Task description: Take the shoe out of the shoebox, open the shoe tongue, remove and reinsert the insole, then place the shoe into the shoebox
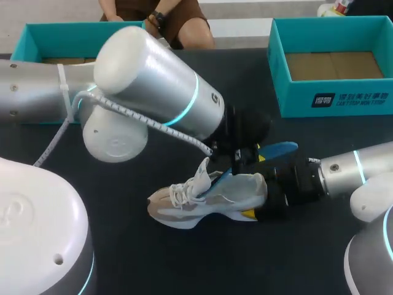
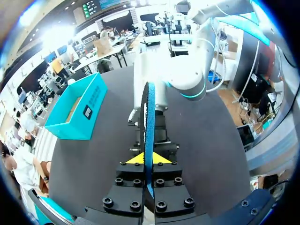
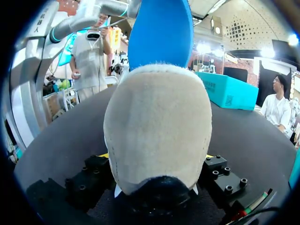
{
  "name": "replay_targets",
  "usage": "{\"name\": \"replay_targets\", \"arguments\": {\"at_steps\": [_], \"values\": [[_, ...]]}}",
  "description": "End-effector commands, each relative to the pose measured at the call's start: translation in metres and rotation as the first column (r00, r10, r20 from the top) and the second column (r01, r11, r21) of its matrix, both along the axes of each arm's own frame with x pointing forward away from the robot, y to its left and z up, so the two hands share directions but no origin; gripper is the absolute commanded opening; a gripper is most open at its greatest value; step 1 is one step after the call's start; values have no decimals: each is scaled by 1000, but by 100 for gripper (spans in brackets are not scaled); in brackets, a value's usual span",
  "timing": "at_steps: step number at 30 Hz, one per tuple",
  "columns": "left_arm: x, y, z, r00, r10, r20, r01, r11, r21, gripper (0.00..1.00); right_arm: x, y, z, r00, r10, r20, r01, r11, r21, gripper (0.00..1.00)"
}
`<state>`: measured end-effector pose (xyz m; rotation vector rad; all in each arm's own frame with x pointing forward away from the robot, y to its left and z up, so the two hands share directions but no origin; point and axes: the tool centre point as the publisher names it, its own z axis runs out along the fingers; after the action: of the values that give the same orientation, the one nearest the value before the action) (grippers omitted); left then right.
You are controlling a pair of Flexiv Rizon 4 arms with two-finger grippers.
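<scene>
A beige and white shoe (image 1: 209, 196) lies on the dark table, toe to the left. My right gripper (image 1: 265, 206) holds its heel from both sides. In the right wrist view the heel (image 3: 157, 136) fills the space between the fingers, whose yellow tips (image 3: 209, 156) barely show. The blue insole (image 1: 277, 149) sticks up and out of the shoe's opening, and my left gripper (image 1: 238, 155) is shut on it. It appears edge-on (image 2: 149, 122) between the yellow tips of the left gripper (image 2: 145, 159). From the right wrist the insole (image 3: 159, 33) rises beyond the heel.
An open teal shoebox (image 1: 279, 74) stands at the back right, also seen in the left wrist view (image 2: 77, 110). A second teal box part (image 1: 37, 34) sits at the back left, partly behind my left arm (image 1: 153, 80). My right arm (image 1: 356, 169) comes in low from the right.
</scene>
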<state>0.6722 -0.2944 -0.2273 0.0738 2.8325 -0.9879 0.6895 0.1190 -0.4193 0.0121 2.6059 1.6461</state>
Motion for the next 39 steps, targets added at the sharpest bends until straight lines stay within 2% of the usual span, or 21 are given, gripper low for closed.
{"name": "replay_targets", "arguments": {"at_steps": [1, 12, 24, 31, 36, 39], "values": [[5, 8, 13, 991, -62, -116, 56, 997, -50, 0, 0, 2, -4, 1000, -1, 0, 1, 1000, -6, 0], [6, 5, 57, 968, -142, -208, 103, 977, -188, 0, 0, 2, -4, 1000, -1, 0, 1, 1000, -6, 0], [10, 18, 131, 943, -182, -279, 38, 891, -452, 0, 0, 2, -4, 1000, -1, 0, 1, 1000, -6, 0], [18, 24, 156, 915, -206, -347, -27, 826, -563, 0, 0, 2, -4, 1000, -1, 0, 1, 1000, -6, 0], [20, 35, 165, 898, -218, -381, -62, 796, -602, 0, 0, 2, -4, 1000, -1, 0, 1, 1000, -6, 0], [22, 38, 165, 899, -222, -378, -56, 797, -601, 0, 0, 2, -4, 1000, -1, 0, 1, 1000, -6, 0]]}}
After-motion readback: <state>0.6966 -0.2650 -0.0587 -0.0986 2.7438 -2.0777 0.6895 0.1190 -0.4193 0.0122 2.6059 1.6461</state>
